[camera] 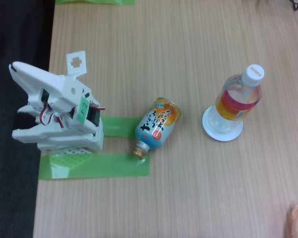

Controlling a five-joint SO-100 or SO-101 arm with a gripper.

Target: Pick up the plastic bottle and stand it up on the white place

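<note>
The white plastic robot arm (57, 111) sits folded over its base at the left side of the fixed view, its links doubled back on themselves in a compact crouch. Red and black servo leads loop between the segments. The pincer (75, 60) rises at the top of the folded arm, holding nothing; whether its jaws stand apart or together cannot be told from this angle.

fixed view, high above table (188, 198)

bottle (238, 97): clear, red-yellow band | plate (222, 130): white | can (158, 124): blue-orange
</note>
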